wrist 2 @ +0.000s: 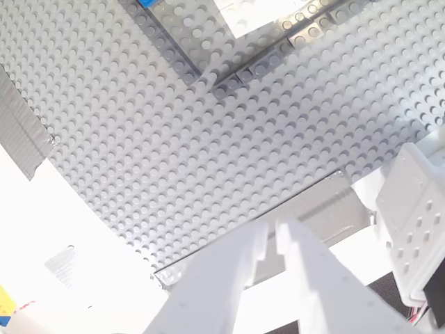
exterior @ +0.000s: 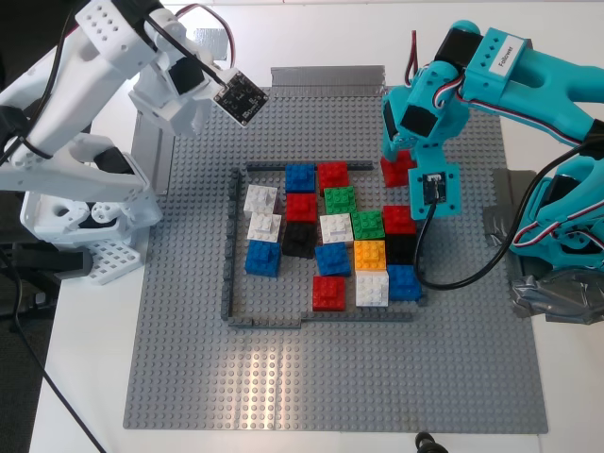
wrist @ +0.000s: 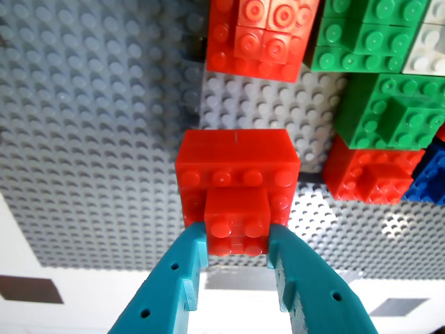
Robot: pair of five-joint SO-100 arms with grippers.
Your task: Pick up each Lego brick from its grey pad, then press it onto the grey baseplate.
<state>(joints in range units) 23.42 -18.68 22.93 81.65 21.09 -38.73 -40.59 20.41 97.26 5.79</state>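
Note:
My first gripper [wrist: 236, 235], teal, is shut on a red 2x2 Lego brick [wrist: 236, 217]. A wider red block [wrist: 236, 163] sits right under the brick and is joined to it. In the exterior view this gripper [exterior: 400, 162] holds the red brick [exterior: 396, 172] above the grey baseplate [exterior: 189, 359], just outside the dark wall's far right corner. My second gripper [wrist 2: 272, 233], white, is shut and empty. It hangs over the baseplate's far left edge [exterior: 185, 115]. A dark grey pad [exterior: 498, 226] lies on the exterior view's right, partly under the teal arm.
A low dark grey wall [exterior: 229, 245] fences a cluster of bricks: blue [exterior: 262, 257], red [exterior: 328, 292], green [exterior: 340, 199], white [exterior: 261, 199], orange [exterior: 370, 254], black [exterior: 300, 238]. Silver tape strips [exterior: 327, 75] hold the baseplate's edges. The arm bases stand at both sides.

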